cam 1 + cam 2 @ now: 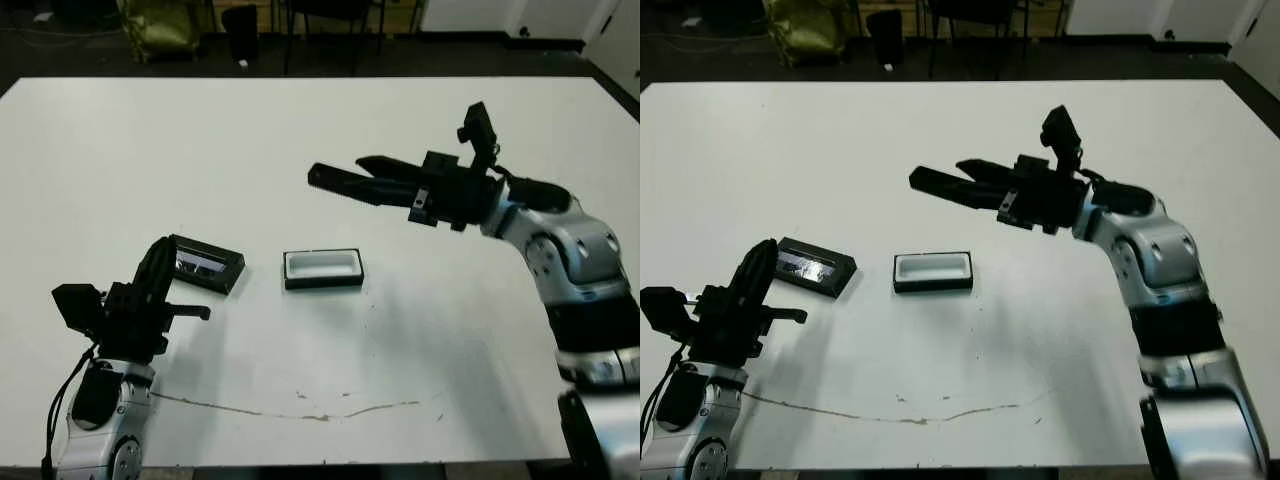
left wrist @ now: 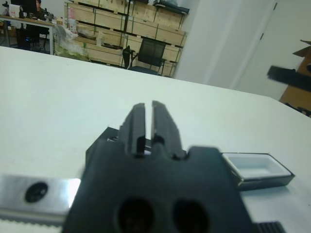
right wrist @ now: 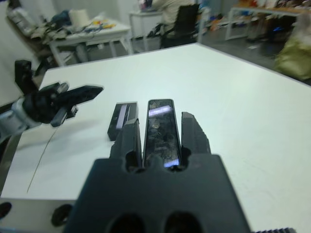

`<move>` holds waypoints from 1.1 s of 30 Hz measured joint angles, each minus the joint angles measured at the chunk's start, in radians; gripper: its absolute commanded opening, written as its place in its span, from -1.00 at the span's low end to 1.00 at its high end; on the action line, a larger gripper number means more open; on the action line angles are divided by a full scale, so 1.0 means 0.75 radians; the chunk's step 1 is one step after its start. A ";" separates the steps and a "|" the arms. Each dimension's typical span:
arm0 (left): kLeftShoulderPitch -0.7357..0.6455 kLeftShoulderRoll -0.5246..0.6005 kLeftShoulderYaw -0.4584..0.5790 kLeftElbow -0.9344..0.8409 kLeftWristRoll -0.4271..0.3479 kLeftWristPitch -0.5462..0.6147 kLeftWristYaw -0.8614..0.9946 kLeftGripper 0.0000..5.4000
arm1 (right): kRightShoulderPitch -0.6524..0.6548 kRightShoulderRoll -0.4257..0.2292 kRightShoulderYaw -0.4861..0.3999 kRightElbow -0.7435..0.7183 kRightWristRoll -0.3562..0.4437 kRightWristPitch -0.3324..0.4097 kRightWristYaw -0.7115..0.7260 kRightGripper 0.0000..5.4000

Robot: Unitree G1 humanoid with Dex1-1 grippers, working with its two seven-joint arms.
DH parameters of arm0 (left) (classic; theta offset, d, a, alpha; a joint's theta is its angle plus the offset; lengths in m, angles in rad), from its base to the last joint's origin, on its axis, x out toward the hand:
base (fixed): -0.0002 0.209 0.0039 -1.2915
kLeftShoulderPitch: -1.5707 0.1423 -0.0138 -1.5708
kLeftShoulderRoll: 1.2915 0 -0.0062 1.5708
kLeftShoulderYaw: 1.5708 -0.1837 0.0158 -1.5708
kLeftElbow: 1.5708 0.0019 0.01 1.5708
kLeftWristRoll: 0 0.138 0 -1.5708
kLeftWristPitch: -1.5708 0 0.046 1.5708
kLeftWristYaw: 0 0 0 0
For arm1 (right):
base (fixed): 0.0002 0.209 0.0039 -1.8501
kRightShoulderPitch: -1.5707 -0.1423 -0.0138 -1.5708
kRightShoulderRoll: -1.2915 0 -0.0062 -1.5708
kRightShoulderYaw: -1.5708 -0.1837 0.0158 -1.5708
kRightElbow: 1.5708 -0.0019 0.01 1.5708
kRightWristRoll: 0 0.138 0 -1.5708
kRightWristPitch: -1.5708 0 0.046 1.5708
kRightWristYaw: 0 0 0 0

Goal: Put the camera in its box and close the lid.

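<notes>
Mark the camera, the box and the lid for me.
camera [image 3: 162, 130]: right wrist view, middle of its glossy face, between the right gripper's fingers.
box [image 1: 322, 264]: left eye view, white lining.
lid [image 1: 205, 264]: left eye view, its reflective strip.

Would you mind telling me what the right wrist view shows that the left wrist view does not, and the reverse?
Only the right wrist view shows the camera clearly, gripped between the right gripper fingers, plus the glossy face of the lid and the whole left gripper. Only the left wrist view shows the box, open and empty, with its white lining, beside the left gripper's nearly closed fingers. Both share the white table and a cluttered room beyond.
</notes>
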 measured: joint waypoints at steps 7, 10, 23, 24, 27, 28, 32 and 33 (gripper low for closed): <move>0.000 0.000 0.001 0.003 -0.002 -0.006 -0.001 -1.00 | -0.130 0.038 0.039 0.300 -0.138 -0.204 0.144 -0.80; 0.000 0.000 0.000 0.003 0.000 -0.006 0.000 -1.00 | -0.154 0.053 0.058 0.386 -0.196 -0.291 0.175 -0.80; 0.001 -0.001 -0.004 0.002 0.014 -0.008 0.011 -1.00 | -0.209 0.102 0.092 0.550 -0.312 -0.377 0.369 -0.80; 0.001 -0.001 -0.004 0.002 0.014 -0.008 0.012 -1.00 | -0.210 0.111 0.091 0.555 -0.297 -0.354 0.414 -0.80; 0.001 -0.001 -0.004 0.002 0.013 -0.008 0.011 -1.00 | -0.210 0.136 0.092 0.570 -0.279 -0.299 0.498 -0.80; 0.001 -0.001 -0.004 0.002 0.013 -0.008 0.011 -1.00 | -0.210 0.140 0.092 0.569 -0.278 -0.290 0.504 -0.80; 0.001 0.000 -0.004 0.002 0.010 -0.008 0.007 -1.00 | -0.210 0.143 0.092 0.547 -0.277 -0.266 0.521 -0.80; 0.001 0.000 -0.003 0.002 0.009 -0.008 0.007 -1.00 | -0.210 0.144 0.092 0.547 -0.276 -0.262 0.531 -0.80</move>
